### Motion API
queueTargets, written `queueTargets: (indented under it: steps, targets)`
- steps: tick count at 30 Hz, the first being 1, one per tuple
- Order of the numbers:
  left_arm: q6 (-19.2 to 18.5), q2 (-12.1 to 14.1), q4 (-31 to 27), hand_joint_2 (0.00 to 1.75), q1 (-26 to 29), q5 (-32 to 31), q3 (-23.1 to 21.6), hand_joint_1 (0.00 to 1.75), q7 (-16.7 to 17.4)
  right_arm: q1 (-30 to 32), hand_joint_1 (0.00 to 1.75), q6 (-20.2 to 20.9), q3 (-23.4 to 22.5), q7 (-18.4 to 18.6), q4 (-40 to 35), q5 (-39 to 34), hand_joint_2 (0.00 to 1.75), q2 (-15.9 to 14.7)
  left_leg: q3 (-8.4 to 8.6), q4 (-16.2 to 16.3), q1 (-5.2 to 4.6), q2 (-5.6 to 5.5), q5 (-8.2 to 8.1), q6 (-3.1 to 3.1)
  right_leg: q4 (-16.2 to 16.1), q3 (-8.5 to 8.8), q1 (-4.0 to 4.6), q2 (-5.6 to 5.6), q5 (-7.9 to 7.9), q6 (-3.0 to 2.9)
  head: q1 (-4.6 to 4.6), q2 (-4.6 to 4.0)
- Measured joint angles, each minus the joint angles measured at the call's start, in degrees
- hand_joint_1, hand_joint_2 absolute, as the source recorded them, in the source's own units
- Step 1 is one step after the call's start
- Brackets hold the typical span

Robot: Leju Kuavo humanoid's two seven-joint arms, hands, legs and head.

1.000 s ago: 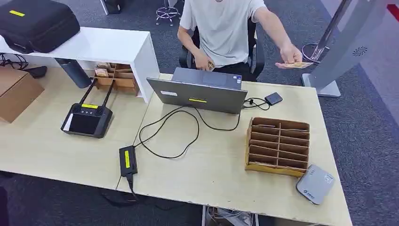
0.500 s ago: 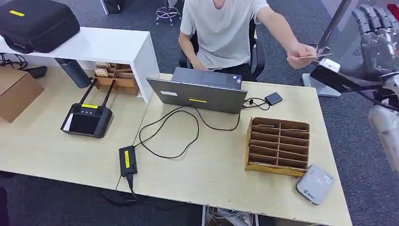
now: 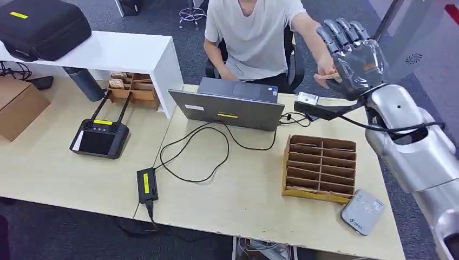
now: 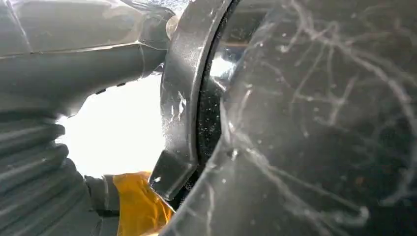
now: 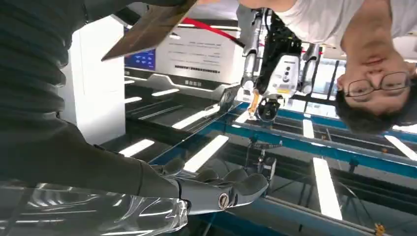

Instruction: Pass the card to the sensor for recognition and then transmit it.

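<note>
One grey card reader (image 3: 362,211) lies at the table's (image 3: 243,200) near right corner, just in front of the larger cardboard sorting rack (image 3: 319,168); white marks on its top are too small to read. The rack stands upright with two columns of slots. Left of the rack, one black power brick (image 3: 146,184) with a yellow label sits at the table's front edge, its cable looping back to the one grey laptop (image 3: 230,105), which also carries a yellow sticker whose writing cannot be read. Farther left of the rack rests one black controller (image 3: 99,135) with two antennas and a yellow label.

Behind the rack, the right hand (image 3: 352,51) is raised with its fingers (image 3: 338,30) straight and spread, holding nothing; the silver arm runs down the right edge past the rack. The card (image 3: 326,77) sits beyond the rack, pinched in the hand of the one seated person (image 3: 254,32), and the robot's hand covers most of it. In the right wrist view the card (image 5: 147,27) shows as a brown edge above the open fingers, not touching them.

The left hand (image 4: 64,73) appears in its wrist view as blurred grey; whether it is spread or closed cannot be told.

Far left of the rack, one black case (image 3: 43,27) with a yellow tag lies on a white shelf (image 3: 124,54).
</note>
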Motion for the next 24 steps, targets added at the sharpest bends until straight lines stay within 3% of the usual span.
queueTargets:
  steps: [10,11,12,24]
  targets:
    - [0.0,0.0,0.0,1.75,0.2,0.0,1.2,0.00,0.5,0.0,0.00,0.1,1.5,0.0,0.2,-0.5,1.75,0.8,0.00,0.0,0.00,0.01,0.00,0.00,0.0,0.00,0.00,0.00,0.00,0.00,-0.02,0.00]
    - [0.0,0.0,0.0,1.75,0.2,0.0,1.2,0.00,0.5,0.0,0.35,0.1,1.5,0.0,0.2,-0.6,1.75,0.9,0.00,0.0,0.00,0.01,0.00,0.00,0.0,0.00,0.00,0.00,0.00,0.00,-0.02,0.00]
    - [0.0,0.0,0.0,1.75,0.2,0.0,1.4,0.00,0.5,0.0,1.75,0.2,1.6,0.0,0.2,-0.7,1.75,0.9,0.00,0.0,0.00,0.01,0.00,0.00,0.0,0.00,0.00,0.00,0.00,0.00,0.00,0.00]
    - [0.0,0.0,0.0,1.75,0.5,0.2,2.7,0.00,0.5,0.0,1.75,0.3,1.6,-0.3,0.2,-1.8,1.75,1.0,0.00,0.0,0.00,0.01,0.00,0.00,0.0,0.00,0.00,0.00,0.00,0.00,0.00,0.00]
